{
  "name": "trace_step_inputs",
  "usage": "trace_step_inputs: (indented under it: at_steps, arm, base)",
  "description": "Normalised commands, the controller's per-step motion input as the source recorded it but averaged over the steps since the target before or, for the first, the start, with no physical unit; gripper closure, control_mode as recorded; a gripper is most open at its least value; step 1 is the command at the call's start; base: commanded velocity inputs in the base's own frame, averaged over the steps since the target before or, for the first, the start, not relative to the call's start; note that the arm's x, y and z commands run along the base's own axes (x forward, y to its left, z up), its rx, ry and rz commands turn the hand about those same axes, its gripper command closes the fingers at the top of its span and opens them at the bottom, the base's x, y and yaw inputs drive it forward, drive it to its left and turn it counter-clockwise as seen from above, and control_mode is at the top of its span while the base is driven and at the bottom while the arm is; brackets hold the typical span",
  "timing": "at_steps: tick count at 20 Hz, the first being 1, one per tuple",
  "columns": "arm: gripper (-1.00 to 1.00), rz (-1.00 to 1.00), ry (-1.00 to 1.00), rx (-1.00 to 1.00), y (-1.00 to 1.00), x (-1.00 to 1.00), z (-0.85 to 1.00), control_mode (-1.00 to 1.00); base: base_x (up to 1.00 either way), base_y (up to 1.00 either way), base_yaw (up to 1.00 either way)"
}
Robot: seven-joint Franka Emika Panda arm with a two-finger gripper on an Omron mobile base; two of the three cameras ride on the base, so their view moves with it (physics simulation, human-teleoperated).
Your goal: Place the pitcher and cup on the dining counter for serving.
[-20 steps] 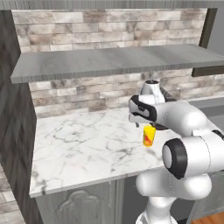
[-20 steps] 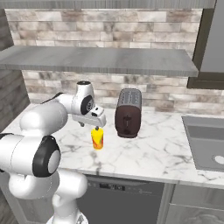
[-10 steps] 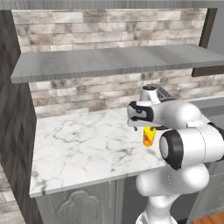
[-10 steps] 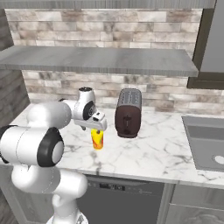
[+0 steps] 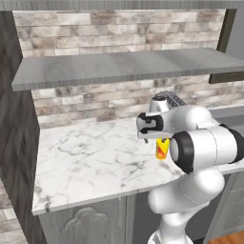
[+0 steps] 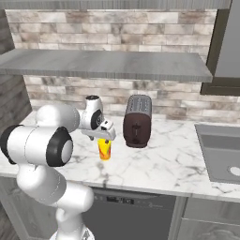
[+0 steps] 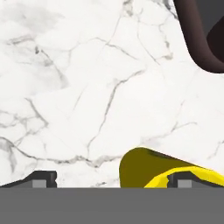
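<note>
The yellow cup [image 5: 162, 148] with its red-orange mark stands upright on the marble wall counter [image 5: 90, 157], also visible from the right [image 6: 104, 149]. My gripper [image 6: 106, 137] hangs open just above its rim. In the hand view the cup [image 7: 146, 168] lies low and right of centre. My gripper [image 7: 113, 179] spans only its left side, with the right fingertip [image 7: 181, 178] over the cup's edge and nothing held. The pitcher and the dining counter are out of view.
A dark brown toaster [image 6: 137, 121] stands on the counter just right of the cup, and its curved edge [image 7: 199, 35] shows in the hand view. A grey shelf [image 6: 103, 63] runs overhead. A sink [image 6: 220, 154] is set in at the far right.
The hand has sunk a little toward the cup and stayed open. The cup has not moved.
</note>
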Motion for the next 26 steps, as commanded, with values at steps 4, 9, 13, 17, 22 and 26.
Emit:
trace_step_inputs:
  at_steps: [4,9,13,17,22,26]
  arm:
    - [-1.00,0.03,0.00,-0.04,0.00,0.00,-0.22,-1.00]
    - [1.00,0.07,0.00,-0.03,0.00,-0.51,-0.51,-1.00]
    - [1.00,0.01,0.00,0.00,-0.01,-0.13,-0.08,-1.00]
    - [1.00,0.00,0.00,0.00,0.00,0.00,0.00,-1.00]
    - [1.00,0.00,-0.03,0.00,0.00,-0.01,0.07,-1.00]
    - [1.00,0.02,-0.19,0.00,0.00,-0.13,0.57,-1.00]
  base:
    - [0.00,0.00,0.00]
    - [0.00,0.00,0.00]
    - [0.00,0.00,0.00]
    - [0.00,0.00,0.00]
    - [0.00,0.00,0.00]
    - [0.00,0.00,0.00]
